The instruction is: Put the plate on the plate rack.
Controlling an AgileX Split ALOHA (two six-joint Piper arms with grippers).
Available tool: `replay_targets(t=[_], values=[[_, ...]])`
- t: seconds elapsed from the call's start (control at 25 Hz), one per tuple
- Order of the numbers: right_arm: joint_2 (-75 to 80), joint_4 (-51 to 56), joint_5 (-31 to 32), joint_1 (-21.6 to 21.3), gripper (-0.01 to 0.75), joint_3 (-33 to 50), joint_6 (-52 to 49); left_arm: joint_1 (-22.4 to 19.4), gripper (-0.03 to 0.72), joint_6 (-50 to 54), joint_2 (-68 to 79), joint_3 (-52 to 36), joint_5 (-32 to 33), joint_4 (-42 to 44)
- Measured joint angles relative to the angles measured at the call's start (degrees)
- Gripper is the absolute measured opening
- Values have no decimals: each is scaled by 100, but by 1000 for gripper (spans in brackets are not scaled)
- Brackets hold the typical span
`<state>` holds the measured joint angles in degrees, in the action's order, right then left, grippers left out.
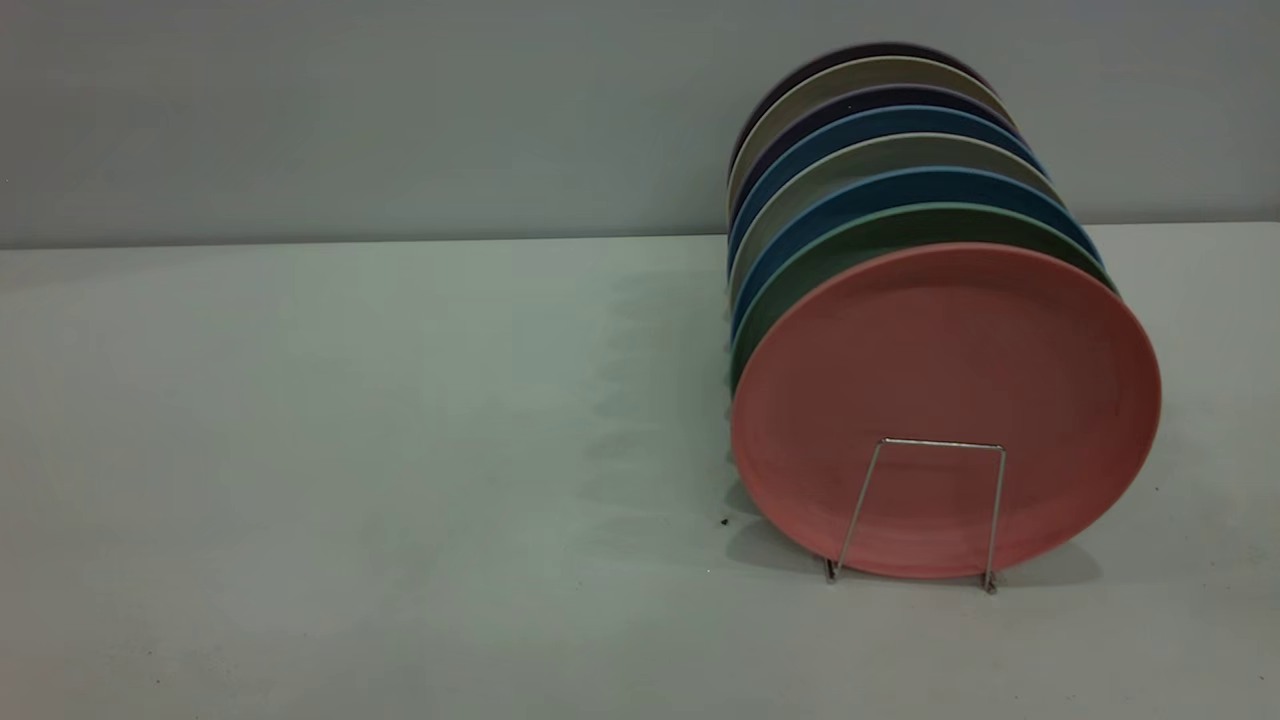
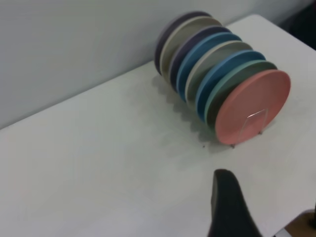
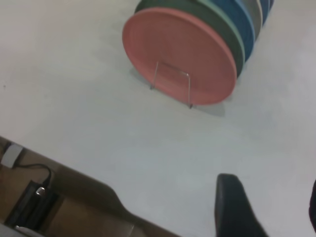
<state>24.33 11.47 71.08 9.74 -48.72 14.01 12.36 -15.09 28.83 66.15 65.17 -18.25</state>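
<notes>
The salmon-pink plate (image 1: 945,340) stands upright on edge in the front slot of the plate rack (image 1: 940,443). A silver wire loop of the rack crosses its lower face. Both wrist views show them too: the plate (image 2: 252,98) (image 3: 177,44) and the rack's front loop (image 2: 256,114) (image 3: 173,67). Neither gripper appears in the exterior view. My left gripper (image 2: 269,212) hovers over bare table well short of the rack, open and holding nothing. My right gripper (image 3: 271,207) is also open and empty, near the table's front edge and away from the plate.
Behind the pink plate stand a teal-green plate (image 1: 870,225), blue plates (image 1: 880,190), and grey and purple ones, all upright in a row toward the wall. A black box with cables (image 3: 32,200) lies below the table edge. White tabletop (image 1: 350,450) spreads left of the rack.
</notes>
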Motion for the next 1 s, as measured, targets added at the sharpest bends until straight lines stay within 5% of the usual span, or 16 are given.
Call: replay_targets(t=[0.24,0.44,1.0], values=[[-910,0,0,0,384,913,-11,18,442,312,-634,-127,170,330],[-1627,0,0,0,383,1385,-25,29,417,433,-1374,-1146,170,330],[-2017,5,0,0,382,1440,-19,29,413,130,-2734,-3202,102,627]])
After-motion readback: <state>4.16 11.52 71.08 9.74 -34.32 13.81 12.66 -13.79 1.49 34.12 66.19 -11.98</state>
